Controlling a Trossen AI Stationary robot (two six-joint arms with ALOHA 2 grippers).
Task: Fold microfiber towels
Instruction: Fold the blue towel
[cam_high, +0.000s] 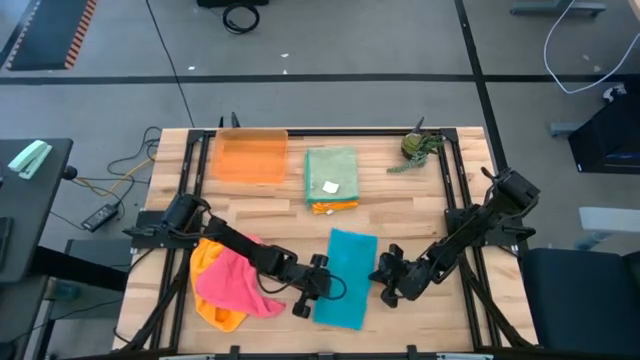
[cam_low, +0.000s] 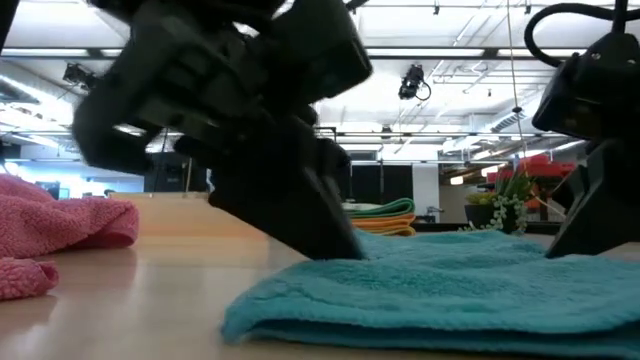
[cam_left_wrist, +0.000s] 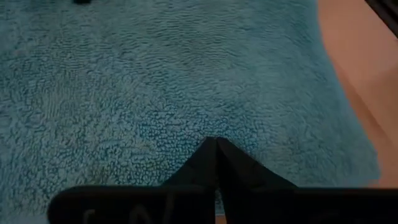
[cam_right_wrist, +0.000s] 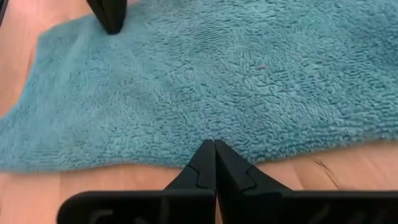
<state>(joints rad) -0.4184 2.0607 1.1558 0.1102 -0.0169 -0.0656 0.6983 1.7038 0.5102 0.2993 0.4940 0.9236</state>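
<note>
A teal-blue towel (cam_high: 346, 278) lies folded on the table near its front edge, also in the low view (cam_low: 450, 285). My left gripper (cam_high: 322, 284) is shut, with its tips on the towel's left part (cam_left_wrist: 216, 143). My right gripper (cam_high: 386, 283) is shut, with its tips at the towel's right edge (cam_right_wrist: 214, 144). A pink towel (cam_high: 236, 280) lies crumpled on a yellow-orange one (cam_high: 218, 312) at the front left. A sage green towel (cam_high: 331, 172) lies folded on an orange one (cam_high: 334, 207) at the back. My left gripper presses its shut fingertips (cam_low: 338, 245) down on the top of the teal towel near its left edge (cam_left_wrist: 186, 134), slanting down from the table's left. The towel lies flat on the table. My right gripper's shut fingertips (cam_right_wrist: 214, 149) stand over the towel's right edge (cam_right_wrist: 261, 146), slanting down from the table's right. Whether they pinch it or only touch it, I cannot tell.
A translucent orange tray (cam_high: 250, 157) stands at the back left. A small green plant (cam_high: 418, 148) stands at the back right. Bare wood (cam_high: 420, 215) shows between the stack and the right arm.
</note>
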